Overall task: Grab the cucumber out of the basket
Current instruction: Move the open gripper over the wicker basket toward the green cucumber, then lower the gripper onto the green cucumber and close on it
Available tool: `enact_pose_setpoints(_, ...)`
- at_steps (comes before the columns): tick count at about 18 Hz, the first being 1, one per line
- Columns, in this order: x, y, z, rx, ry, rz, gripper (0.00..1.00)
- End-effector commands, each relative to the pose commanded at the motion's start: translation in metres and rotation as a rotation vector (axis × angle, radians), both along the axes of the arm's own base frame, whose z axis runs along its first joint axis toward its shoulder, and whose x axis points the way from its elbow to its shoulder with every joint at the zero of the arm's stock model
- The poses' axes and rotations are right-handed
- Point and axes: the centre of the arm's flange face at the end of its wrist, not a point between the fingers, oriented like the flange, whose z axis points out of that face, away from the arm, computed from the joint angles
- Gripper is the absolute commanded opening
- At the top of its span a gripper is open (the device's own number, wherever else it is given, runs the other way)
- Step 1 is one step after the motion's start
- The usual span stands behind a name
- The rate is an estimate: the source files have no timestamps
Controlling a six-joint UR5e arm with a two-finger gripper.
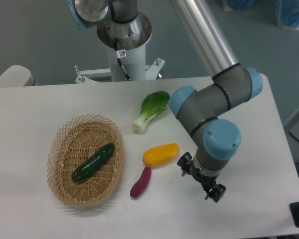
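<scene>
On my far left the cucumber (pixel 93 162) lies diagonally in the wicker basket (pixel 60 191), untouched, so the pick is not yet begun. Further right are the purple eggplant-like piece (pixel 140 182) and yellow vegetable (pixel 161 154) on the table (pixel 35 109). My claw (pixel 213 192) hangs empty well apart, its opening indistinct.

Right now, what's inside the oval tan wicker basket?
Only the dark green glossy cucumber lies diagonally inside the oval tan wicker basket. The weave directly beneath it is covered.
</scene>
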Motion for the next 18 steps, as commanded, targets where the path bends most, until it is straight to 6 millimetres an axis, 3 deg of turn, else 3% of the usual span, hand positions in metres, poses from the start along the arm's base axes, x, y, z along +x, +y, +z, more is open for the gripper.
enact_pose_setpoints(4, 0.053, 0.007, 0.011, -0.008, -0.018, 0.027, 1.0)
enact_pose_setpoints(7, 0.105, 0.013, 0.019, -0.018, -0.029, 0.041, 1.0)
enact_pose_setpoints(11, 0.162, 0.024, 0.011, -0.043, -0.053, 0.022, 1.0)
enact_pose_setpoints(18, 0.233, 0.022, 0.001, -0.071, -0.069, 0.032, 1.0)
